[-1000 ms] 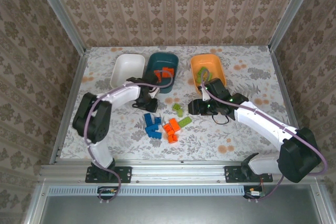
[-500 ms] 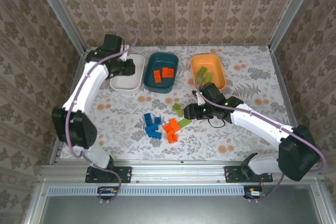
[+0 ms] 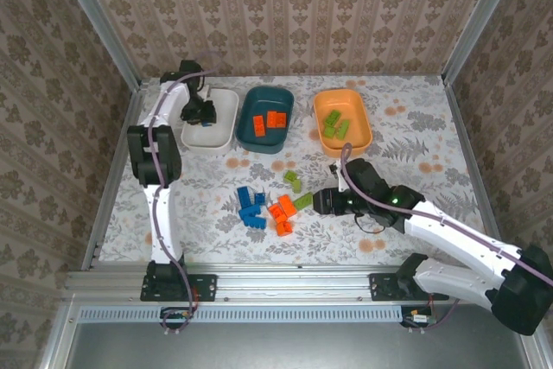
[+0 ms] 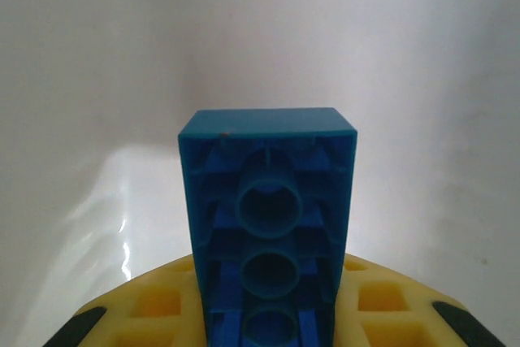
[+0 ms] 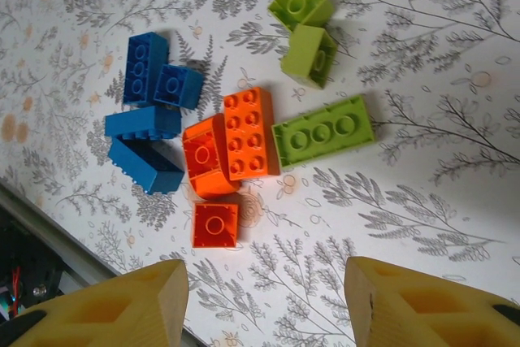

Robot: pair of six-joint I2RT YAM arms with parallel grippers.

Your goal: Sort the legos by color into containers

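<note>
Since half a second ago the left gripper [image 3: 197, 115] has dropped into the white bin [image 3: 220, 129]. It is clamped on a glossy blue brick [image 4: 268, 225] whose long axis runs straight out from its jaws, hollow tubed underside toward the wrist camera. The right gripper [image 5: 268, 282] hangs spread wide above the loose legos [image 5: 244, 132] on the table, nearest an upturned light green brick [image 5: 323, 132] lying crosswise.

no readable text, labels (or numbers)

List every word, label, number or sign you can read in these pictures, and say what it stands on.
None: no text can be read here.
Underside of the long green brick and studs of the large orange brick: any embossing is too small to read.
Underside of the blue brick in the left gripper: unmarked.
White bin, teal bin, orange bin: plain.
</note>
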